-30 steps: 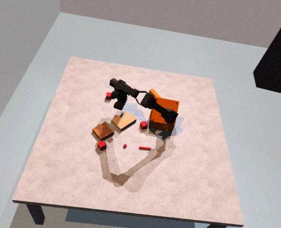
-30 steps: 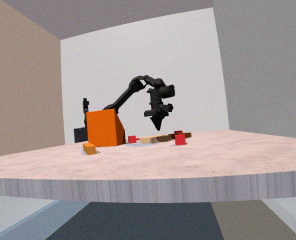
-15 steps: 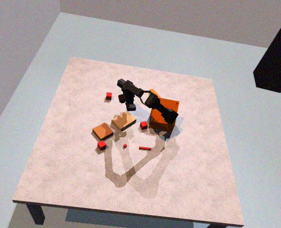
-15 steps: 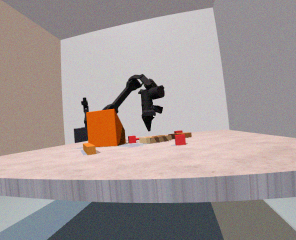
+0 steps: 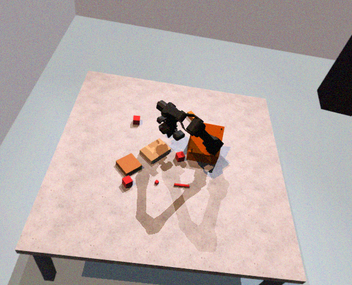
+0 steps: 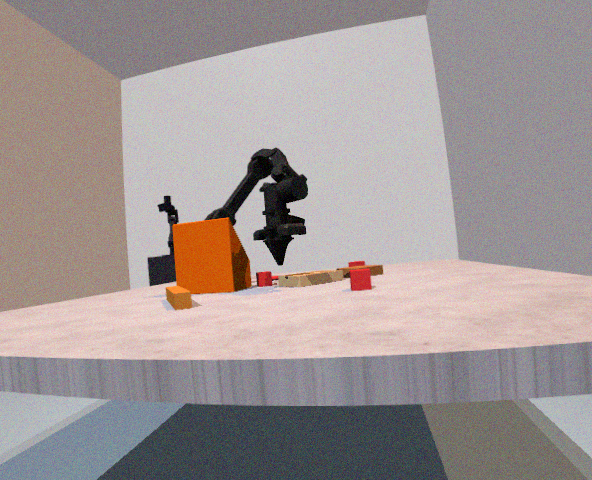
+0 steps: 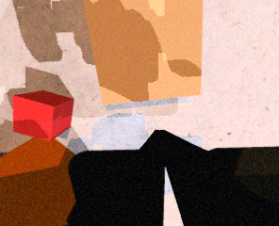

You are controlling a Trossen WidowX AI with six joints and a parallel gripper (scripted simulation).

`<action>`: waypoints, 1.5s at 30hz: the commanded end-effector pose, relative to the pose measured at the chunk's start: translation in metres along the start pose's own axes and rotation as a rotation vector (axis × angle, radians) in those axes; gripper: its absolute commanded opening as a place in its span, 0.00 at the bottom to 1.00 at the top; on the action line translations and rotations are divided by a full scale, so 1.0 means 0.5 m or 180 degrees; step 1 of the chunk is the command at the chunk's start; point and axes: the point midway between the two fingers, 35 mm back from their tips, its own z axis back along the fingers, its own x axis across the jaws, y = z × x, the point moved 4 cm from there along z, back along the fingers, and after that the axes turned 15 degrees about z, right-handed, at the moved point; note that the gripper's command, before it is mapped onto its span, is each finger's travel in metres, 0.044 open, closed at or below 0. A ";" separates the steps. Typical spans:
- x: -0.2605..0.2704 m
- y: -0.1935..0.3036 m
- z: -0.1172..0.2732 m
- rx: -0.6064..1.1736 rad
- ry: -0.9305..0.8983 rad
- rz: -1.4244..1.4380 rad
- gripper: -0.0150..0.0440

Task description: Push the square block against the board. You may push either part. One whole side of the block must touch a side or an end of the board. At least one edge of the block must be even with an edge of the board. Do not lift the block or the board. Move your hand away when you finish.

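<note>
Fingers [image 5: 169, 133] [image 6: 278, 250] are pressed together above the tabletop [image 5: 231, 214] [image 6: 286, 330] [image 7: 248, 71], with nothing between them. The brownish-orange square block [image 5: 128, 163] [image 6: 375, 269] lies flat just beside the tan board [image 5: 150, 152] [image 6: 312, 280] [image 7: 182, 38], a narrow gap between them, and a red cube [image 5: 179, 156] [image 6: 263, 279] [image 7: 42, 115] sits near the board's other end.
</note>
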 end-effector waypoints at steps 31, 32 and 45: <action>0.005 -0.015 -0.107 0.0005 0.0033 0.0242 0.25; 0.004 -0.017 -0.107 0.0006 0.0033 0.0242 0.25; -0.001 -0.036 -0.106 0.0008 0.0035 0.0242 0.25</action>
